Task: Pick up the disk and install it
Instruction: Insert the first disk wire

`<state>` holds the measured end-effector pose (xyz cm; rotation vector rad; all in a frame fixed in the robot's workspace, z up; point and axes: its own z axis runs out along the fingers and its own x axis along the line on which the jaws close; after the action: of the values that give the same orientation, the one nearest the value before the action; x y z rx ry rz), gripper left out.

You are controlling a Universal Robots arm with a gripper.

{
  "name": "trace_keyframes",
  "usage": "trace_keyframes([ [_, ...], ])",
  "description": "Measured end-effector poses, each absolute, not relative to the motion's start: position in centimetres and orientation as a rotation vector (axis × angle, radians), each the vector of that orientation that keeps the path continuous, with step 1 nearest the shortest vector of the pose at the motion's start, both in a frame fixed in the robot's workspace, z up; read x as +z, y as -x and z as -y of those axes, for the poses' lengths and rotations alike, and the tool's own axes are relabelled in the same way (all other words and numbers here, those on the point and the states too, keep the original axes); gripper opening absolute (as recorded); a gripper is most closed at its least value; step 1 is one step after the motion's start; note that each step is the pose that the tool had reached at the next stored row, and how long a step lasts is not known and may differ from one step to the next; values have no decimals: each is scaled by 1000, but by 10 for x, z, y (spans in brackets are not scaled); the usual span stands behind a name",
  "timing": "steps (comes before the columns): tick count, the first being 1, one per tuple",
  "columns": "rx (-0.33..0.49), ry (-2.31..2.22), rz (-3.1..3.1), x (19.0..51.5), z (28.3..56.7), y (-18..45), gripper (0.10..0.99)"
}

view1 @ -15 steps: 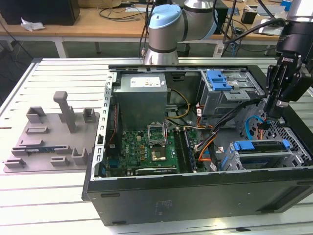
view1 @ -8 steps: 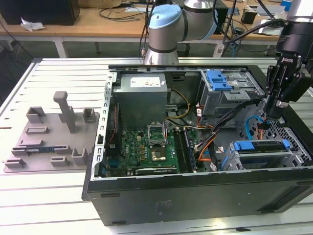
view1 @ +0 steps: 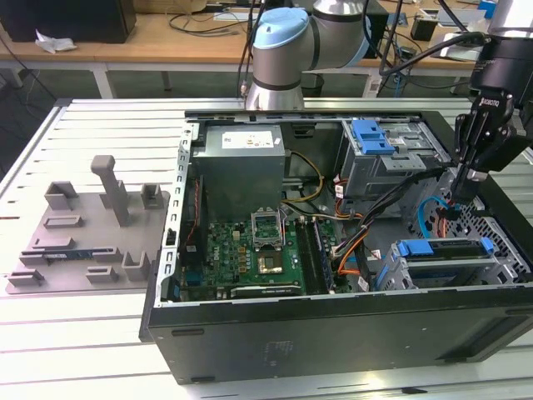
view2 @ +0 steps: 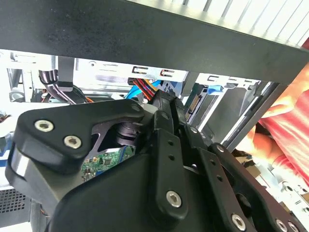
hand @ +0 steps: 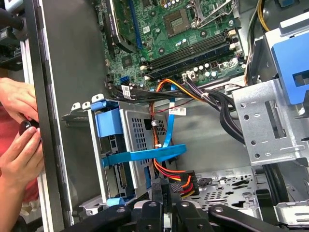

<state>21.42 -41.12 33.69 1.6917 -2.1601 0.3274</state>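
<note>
Currently the gripper hangs at the far right of the open computer case, reaching down inside it. In the first wrist view its fingers stand pressed close together; something thin seems to be held between them. They are just beside a red, yellow and black power connector.

The disk sits in the drive cage at the near right of the case, its blue bracket facing inward. Its label is hidden. A flat blue cable crosses the side of the cage in the first wrist view. The gripper is near the disk but apart from it.

A separate blue caddy lies on the far cage. The grey power-supply box occupies the far left of the case, with the motherboard nearer. A person's hands rest outside the case wall, beside the disk's cage.
</note>
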Motion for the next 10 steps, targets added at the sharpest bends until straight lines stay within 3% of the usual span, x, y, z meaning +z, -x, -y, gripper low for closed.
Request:
trace_keyframes([
  [10,327,-1692,2160,344,411,-209,169],
])
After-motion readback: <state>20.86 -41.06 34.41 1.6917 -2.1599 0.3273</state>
